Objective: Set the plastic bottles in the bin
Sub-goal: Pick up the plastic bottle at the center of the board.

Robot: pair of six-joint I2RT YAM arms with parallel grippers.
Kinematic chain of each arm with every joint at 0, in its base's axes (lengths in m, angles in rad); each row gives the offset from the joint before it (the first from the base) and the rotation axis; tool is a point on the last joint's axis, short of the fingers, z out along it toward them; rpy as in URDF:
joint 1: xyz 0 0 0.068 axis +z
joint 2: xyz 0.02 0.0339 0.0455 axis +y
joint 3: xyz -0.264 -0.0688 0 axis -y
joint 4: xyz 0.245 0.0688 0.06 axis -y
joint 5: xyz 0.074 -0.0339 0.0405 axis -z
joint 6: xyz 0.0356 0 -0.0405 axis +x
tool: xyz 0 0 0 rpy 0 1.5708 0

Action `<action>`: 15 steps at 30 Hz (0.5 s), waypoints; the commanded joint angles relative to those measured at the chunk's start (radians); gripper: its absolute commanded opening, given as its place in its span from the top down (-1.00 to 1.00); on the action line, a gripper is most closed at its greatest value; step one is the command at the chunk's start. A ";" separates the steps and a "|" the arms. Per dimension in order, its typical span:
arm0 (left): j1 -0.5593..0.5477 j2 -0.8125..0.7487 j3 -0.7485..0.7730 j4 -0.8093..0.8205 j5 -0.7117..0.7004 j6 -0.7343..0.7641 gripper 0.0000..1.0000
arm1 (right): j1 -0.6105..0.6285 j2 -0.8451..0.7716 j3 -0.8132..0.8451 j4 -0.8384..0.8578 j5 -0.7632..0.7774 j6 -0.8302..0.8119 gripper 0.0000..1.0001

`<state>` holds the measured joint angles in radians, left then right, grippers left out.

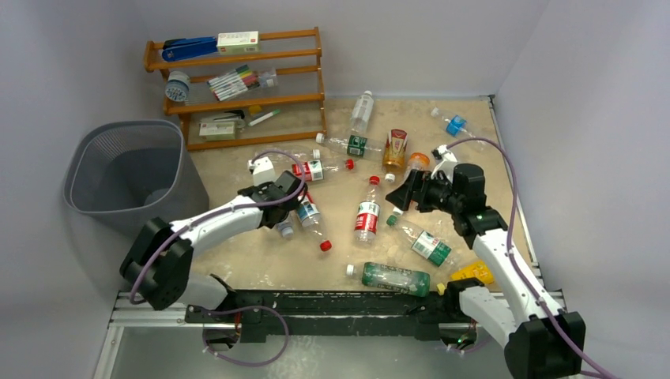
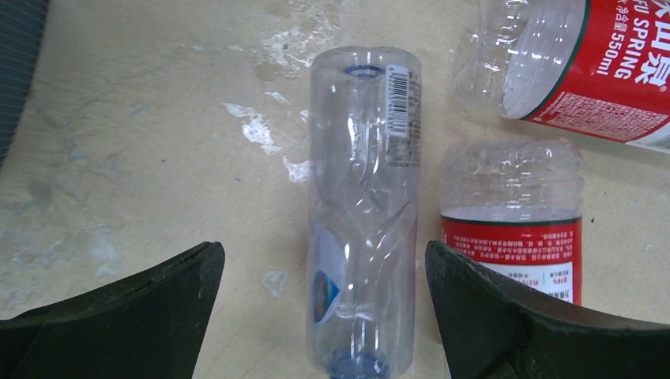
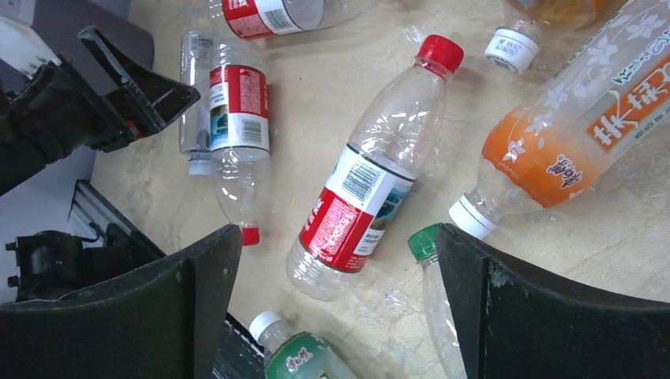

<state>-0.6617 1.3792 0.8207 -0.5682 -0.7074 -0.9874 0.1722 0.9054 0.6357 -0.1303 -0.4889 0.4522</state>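
Note:
Several plastic bottles lie scattered on the tan table. My left gripper [image 1: 289, 207] is open and low over a clear bottle with a blue cap [image 2: 363, 213], which lies between its fingers [image 2: 126, 312] untouched. A red-labelled bottle [image 2: 513, 229] lies just right of it. My right gripper [image 1: 401, 195] is open and hovers above a red-capped, red-labelled bottle [image 3: 371, 174]. An orange bottle [image 3: 569, 134] and a green-capped clear bottle [image 3: 442, 308] lie by its right finger. The grey mesh bin [image 1: 126, 174] stands at the left of the table, beyond my left arm.
An orange wooden rack [image 1: 237, 87] with markers and boxes stands at the back, behind the bin. More bottles lie near the front edge: a green one [image 1: 395, 278], a green-labelled one [image 1: 427, 245] and a yellow one [image 1: 472, 274]. Walls close in left, right and back.

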 commanded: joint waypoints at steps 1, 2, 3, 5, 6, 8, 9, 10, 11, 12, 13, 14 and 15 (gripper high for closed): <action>0.016 0.075 -0.005 0.144 0.027 -0.008 -0.99 | 0.010 0.031 0.073 -0.011 -0.006 -0.054 -0.89; 0.019 0.087 -0.008 0.155 0.031 -0.005 -1.00 | 0.010 0.039 0.085 -0.018 -0.006 -0.065 -0.88; 0.023 0.101 -0.012 0.171 0.034 -0.003 -1.00 | 0.012 0.045 0.096 -0.024 -0.004 -0.077 -0.89; 0.032 0.139 -0.015 0.197 0.042 0.005 -0.97 | 0.012 0.056 0.114 -0.039 0.003 -0.099 -0.88; 0.035 0.152 -0.017 0.205 0.044 0.008 -0.93 | 0.012 0.061 0.121 -0.047 0.007 -0.110 -0.88; 0.039 0.171 -0.015 0.211 0.051 0.022 -0.72 | 0.013 0.068 0.129 -0.058 0.014 -0.128 -0.88; 0.039 0.176 -0.011 0.206 0.051 0.027 -0.59 | 0.013 0.070 0.128 -0.060 0.013 -0.132 -0.88; 0.039 0.178 -0.006 0.196 0.049 0.031 -0.48 | 0.013 0.071 0.123 -0.056 0.005 -0.133 -0.87; 0.039 0.175 -0.002 0.181 0.045 0.034 -0.37 | 0.015 0.069 0.120 -0.054 -0.001 -0.133 -0.87; 0.039 0.169 0.007 0.166 0.040 0.039 -0.25 | 0.015 0.066 0.117 -0.054 0.001 -0.131 -0.86; 0.039 0.159 0.014 0.147 0.037 0.047 -0.14 | 0.015 0.062 0.115 -0.051 0.004 -0.130 -0.86; 0.039 0.148 0.024 0.128 0.032 0.055 -0.04 | 0.016 0.056 0.113 -0.048 0.010 -0.127 -0.87; 0.039 0.131 0.036 0.101 0.026 0.063 0.00 | 0.016 0.049 0.110 -0.044 0.015 -0.123 -0.87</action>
<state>-0.6285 1.5604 0.8082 -0.4171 -0.6544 -0.9592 0.1822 0.9749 0.7223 -0.1867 -0.4873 0.3489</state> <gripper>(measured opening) 0.550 0.935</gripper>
